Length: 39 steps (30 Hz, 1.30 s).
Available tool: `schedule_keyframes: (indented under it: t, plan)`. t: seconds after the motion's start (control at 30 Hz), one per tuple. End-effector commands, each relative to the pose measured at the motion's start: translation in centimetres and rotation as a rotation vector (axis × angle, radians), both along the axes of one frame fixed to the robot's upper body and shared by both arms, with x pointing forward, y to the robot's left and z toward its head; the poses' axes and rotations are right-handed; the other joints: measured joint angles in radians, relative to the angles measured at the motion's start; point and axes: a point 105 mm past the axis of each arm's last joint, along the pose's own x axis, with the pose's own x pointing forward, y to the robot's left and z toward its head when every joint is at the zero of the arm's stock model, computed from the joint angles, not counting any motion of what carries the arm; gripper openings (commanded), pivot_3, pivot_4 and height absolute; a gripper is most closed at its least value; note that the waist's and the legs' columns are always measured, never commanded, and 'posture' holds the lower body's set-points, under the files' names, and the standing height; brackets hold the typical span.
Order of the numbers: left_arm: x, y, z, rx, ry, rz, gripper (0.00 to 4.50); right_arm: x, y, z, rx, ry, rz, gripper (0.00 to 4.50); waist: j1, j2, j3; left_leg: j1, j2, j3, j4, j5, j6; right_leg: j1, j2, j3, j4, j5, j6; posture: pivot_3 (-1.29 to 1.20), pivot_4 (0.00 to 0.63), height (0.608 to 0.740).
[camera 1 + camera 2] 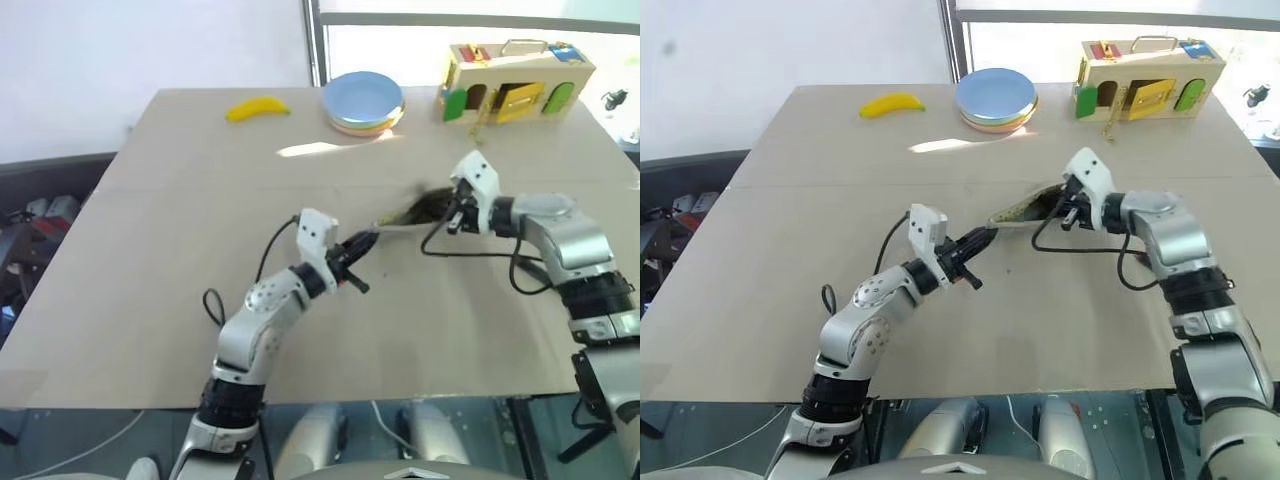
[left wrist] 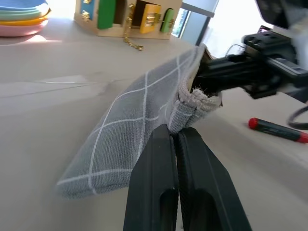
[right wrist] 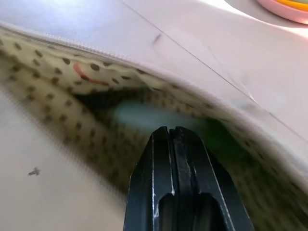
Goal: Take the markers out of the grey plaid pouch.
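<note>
Right gripper (image 3: 174, 132) clenched, fingers pressed together with nothing visibly between them, aimed straight into the open mouth of the grey plaid pouch (image 2: 130, 132). Directly ahead of those fingertips, inside the dotted olive lining: a pale green marker (image 3: 144, 116), blurred, long axis running across the opening. Judged the nearer arm for the pull; fingers would need to part first. Left gripper (image 2: 175, 139) clamped on the pouch's near corner, holding it lifted and stretched above the table (image 1: 180, 250). Second marker (image 2: 276, 130), black with red ends, already out, lying flat on the table beside the pouch. Count: two markers, one pouch, two grippers.
</note>
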Motion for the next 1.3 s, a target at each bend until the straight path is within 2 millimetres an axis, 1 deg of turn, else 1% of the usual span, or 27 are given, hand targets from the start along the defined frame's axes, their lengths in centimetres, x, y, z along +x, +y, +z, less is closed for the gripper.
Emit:
schedule_keyframes:
  t: [0.03, 0.07, 0.1, 0.13, 0.2, 0.23, 0.27, 0.3, 0.33, 0.47, 0.57, 0.63, 0.7, 0.73, 0.87, 0.97, 1.07, 1.23, 1.3]
  plan:
    - [-1.0, -0.8, 2.1, -0.048, -0.067, -0.062, 0.0, 0.2, -0.4, -0.6, -0.266, -0.118, 0.072, 0.85, 0.004, 0.0, 0.0, 0.0, 0.0, 0.0, 0.0, 0.0, 0.0, 0.0, 0.0, 0.0, 0.0, 0.0, 0.0, 0.0, 0.15, 0.74]
    - [-1.1, -0.9, 2.3, -0.06, -0.068, -0.07, 0.0, -0.2, -0.6, -1.0, -0.327, -0.121, 0.108, 1.3, 0.006, 0.0, 0.0, 0.0, 0.0, -0.001, 0.0, 0.0, 0.0, 0.0, 0.0, -0.001, 0.0, 0.0, 0.0, 0.0, 0.15, 0.74]
    - [-1.3, -0.9, 2.5, -0.077, -0.062, -0.087, 0.0, -0.5, -0.7, -1.2, -0.371, -0.128, 0.136, 1.64, 0.006, 0.0, 0.0, 0.0, 0.0, -0.001, 0.0, 0.0, 0.0, 0.0, 0.0, -0.001, 0.0, 0.0, 0.0, 0.0, 0.15, 0.74]
    - [-1.4, -1.0, 2.6, -0.092, -0.054, -0.104, 0.0, -0.7, -0.7, -1.3, -0.401, -0.132, 0.158, 2.27, 0.005, 0.0, 0.0, 0.0, 0.0, -0.001, 0.0, 0.0, 0.0, 0.0, 0.0, -0.001, 0.0, 0.0, 0.0, 0.0, 0.15, 0.74]
    - [-1.7, -1.2, 2.7, -0.11, -0.04, -0.134, 0.0, -1.3, -0.5, -1.4, -0.45, -0.142, 0.207, 2.99, 0.003, 0.0, 0.0, 0.0, 0.0, -0.001, 0.0, 0.0, 0.0, 0.0, 0.0, -0.001, 0.0, 0.0, 0.0, 0.0, 0.15, 0.74]
    - [-1.8, -1.3, 2.7, -0.12, -0.032, -0.145, 0.0, -1.6, -0.5, -1.4, -0.476, -0.147, 0.23, 3.53, 0.003, 0.0, 0.0, 0.0, 0.0, -0.001, 0.0, 0.0, 0.0, 0.0, 0.0, 0.0, 0.0, 0.0, 0.0, 0.0, 0.15, 0.74]
    - [-2.0, -1.4, 2.9, -0.136, -0.023, -0.158, 0.0, -1.9, -0.5, -1.3, -0.502, -0.155, 0.25, 3.83, 0.002, 0.0, 0.0, 0.0, 0.0, -0.001, 0.0, 0.0, 0.0, 0.0, 0.0, -0.001, 0.0, 0.0, 0.0, 0.0, 0.15, 0.74]
    - [-2.1, -1.4, 3.0, -0.147, -0.016, -0.166, 0.0, -2.1, -0.5, -1.2, -0.517, -0.16, 0.261, 4.3, 0.002, 0.0, 0.0, 0.0, 0.0, -0.001, 0.0, 0.0, 0.0, 0.0, 0.0, -0.001, 0.0, 0.0, 0.0, 0.0, 0.15, 0.74]
    - [-2.2, -1.4, 3.1, -0.167, -0.002, -0.181, 0.0, -2.3, -0.5, -0.9, -0.533, -0.167, 0.273, 4.46, 0.001, 0.0, 0.0, 0.0, 0.0, -0.001, 0.0, 0.0, 0.0, 0.0, 0.0, -0.001, 0.0, 0.0, 0.0, 0.0, 0.15, 0.74]
    - [-3.0, -1.5, 3.6, -0.269, 0.081, -0.252, 0.0, -3.6, -0.8, 0.9, -0.631, -0.2, 0.327, 4.46, 0.002, 0.0, 0.0, 0.0, 0.0, -0.001, 0.0, 0.0, 0.0, 0.0, 0.0, -0.001, 0.0, 0.0, 0.0, 0.0, 0.15, 0.74]
    - [-3.2, -1.2, 3.5, -0.349, 0.169, -0.281, 0.0, -5.2, -1.1, 1.7, -0.718, -0.169, 0.381, 4.46, 0.004, 0.0, 0.0, 0.0, 0.0, -0.001, 0.0, 0.0, 0.0, 0.0, 0.0, -0.001, 0.0, 0.0, 0.0, 0.0, 0.15, 0.74]
    - [-2.9, -0.6, 2.9, -0.429, 0.256, -0.275, 0.0, -6.5, -1.1, 1.7, -0.754, -0.126, 0.419, 4.46, 0.005, 0.0, 0.0, 0.0, 0.0, -0.002, 0.0, 0.0, 0.0, 0.0, 0.0, -0.001, -0.001, 0.0, 0.0, 0.0, 0.15, 0.74]
    - [-2.3, 0.1, 2.0, -0.493, 0.34, -0.253, 0.0, -7.1, -0.8, 1.5, -0.763, -0.099, 0.438, 4.46, 0.004, 0.0, 0.0, 0.0, 0.0, -0.002, 0.0, 0.0, 0.0, 0.001, 0.0, -0.001, -0.001, 0.0, 0.0, 0.0, 0.15, 0.74]
    - [-2.1, 0.3, 1.4, -0.498, 0.37, -0.245, 0.0, -7.3, -0.6, 1.3, -0.761, -0.081, 0.446, 4.46, 0.003, 0.0, 0.0, 0.0, 0.0, -0.002, 0.001, 0.0, 0.0, 0.001, 0.0, -0.001, -0.001, 0.0, 0.0, 0.0, 0.15, 0.74]
    - [-2.1, 0.2, -0.5, -0.414, 0.413, -0.242, 0.0, -6.5, -0.7, -0.3, -0.812, -0.037, 0.437, 4.46, 0.004, 0.0, 0.0, 0.001, 0.0, -0.001, 0.001, 0.0, 0.0, 0.001, 0.0, -0.001, 0.0, 0.0, 0.0, 0.0, 0.15, 0.74]
    - [-2.7, -0.1, -1.6, -0.343, 0.404, -0.259, 0.0, -5.9, -0.9, -2.0, -0.843, 0.01, 0.437, 4.46, 0.004, -0.001, 0.0, 0.0, 0.0, -0.001, 0.001, 0.0, 0.0, 0.001, 0.0, -0.001, 0.0, 0.0, 0.0, 0.0, 0.15, 0.74]
    - [-2.9, -0.2, -2.9, -0.307, 0.428, -0.248, 0.0, -5.1, -0.5, -3.5, -0.854, 0.028, 0.435, 4.46, 0.002, -0.001, 0.0, 0.001, 0.0, -0.001, 0.001, 0.0, 0.0, 0.001, 0.0, -0.001, 0.0, 0.0, 0.0, 0.0, 0.15, 0.74]
    - [-3.0, -0.3, -3.2, -0.305, 0.424, -0.242, 0.0, -4.2, -0.6, -4.9, -0.869, 0.062, 0.435, 4.46, -0.006, -0.002, -0.001, 0.002, 0.0, -0.001, 0.001, 0.0, 0.0, 0.002, 0.0, -0.001, 0.001, 0.0, 0.0, 0.0, 0.15, 0.74]
    - [-2.9, -0.2, -3.3, -0.306, 0.421, -0.23, 0.0, -4.0, -0.4, -5.4, -0.871, 0.07, 0.446, 3.92, -0.01, -0.003, -0.002, 0.004, 0.0, -0.001, 0.001, 0.0, 0.0, 0.003, 0.0, -0.001, 0.0, 0.0, 0.0, 0.0, 0.15, 0.74]
